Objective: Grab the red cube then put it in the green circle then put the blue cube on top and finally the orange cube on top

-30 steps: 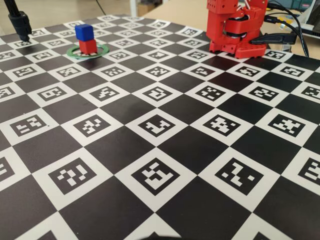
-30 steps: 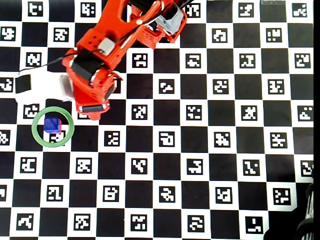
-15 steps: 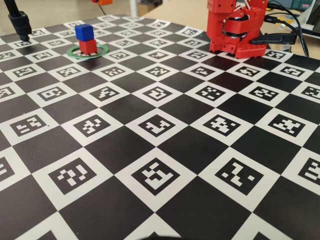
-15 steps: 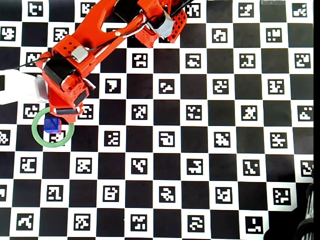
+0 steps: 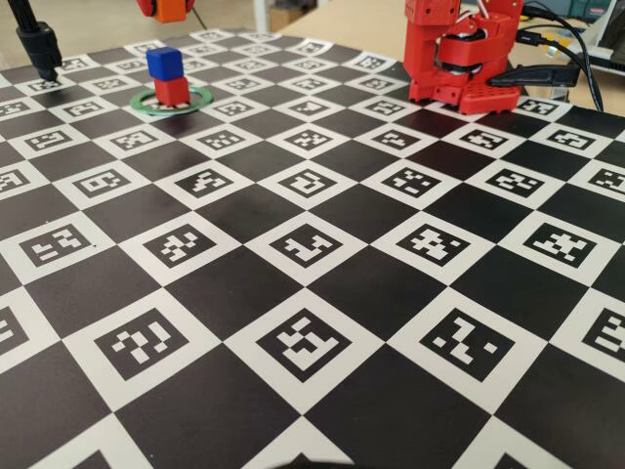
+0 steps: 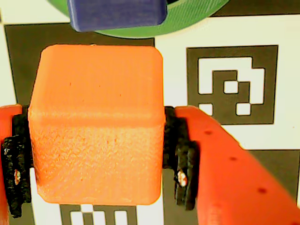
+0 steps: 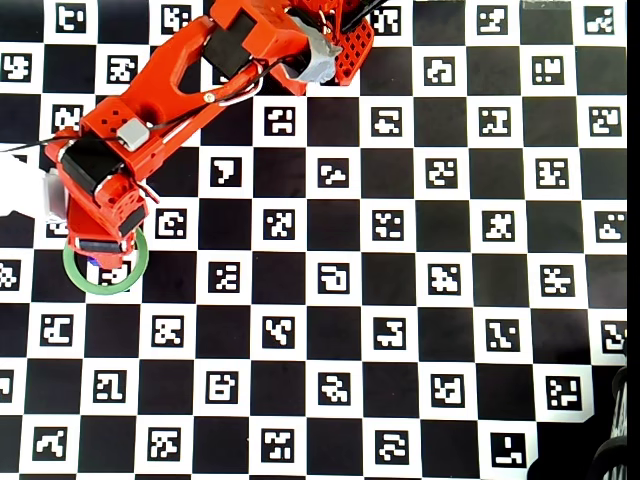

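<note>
Gripping the orange cube (image 6: 96,124) from both sides, the gripper (image 6: 96,159) shows its black-padded fingers (image 6: 180,154) pressed flat against the cube's left and right faces in the wrist view. Just beyond the orange cube in that view lies the blue cube (image 6: 117,13), and behind it an arc of the green circle (image 6: 197,14) on the checkered marker board (image 6: 229,89).

In the fixed view, the green circle (image 5: 200,96) lies flat on the board (image 5: 312,293) with the red cube (image 5: 173,91) standing inside it and the blue cube (image 5: 164,63) stacked squarely on top. The orange cube (image 5: 169,10) hangs above and slightly behind that stack, not touching it.

In the overhead view, the arm (image 7: 160,90) reaches over the green circle (image 7: 125,281), hiding most of the stack.
</note>
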You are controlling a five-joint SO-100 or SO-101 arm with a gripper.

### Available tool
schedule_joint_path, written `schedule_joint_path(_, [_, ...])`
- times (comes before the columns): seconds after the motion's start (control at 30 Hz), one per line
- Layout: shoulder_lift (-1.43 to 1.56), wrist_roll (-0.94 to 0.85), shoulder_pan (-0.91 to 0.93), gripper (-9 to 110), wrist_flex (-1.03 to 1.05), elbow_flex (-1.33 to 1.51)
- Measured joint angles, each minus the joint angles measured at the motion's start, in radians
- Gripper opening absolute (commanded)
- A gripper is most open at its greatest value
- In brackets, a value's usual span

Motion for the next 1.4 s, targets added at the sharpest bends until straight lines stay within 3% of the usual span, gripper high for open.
schedule_joint_path(1.4, [-0.098,-0.064,0.057,-5,0.002,-0.091])
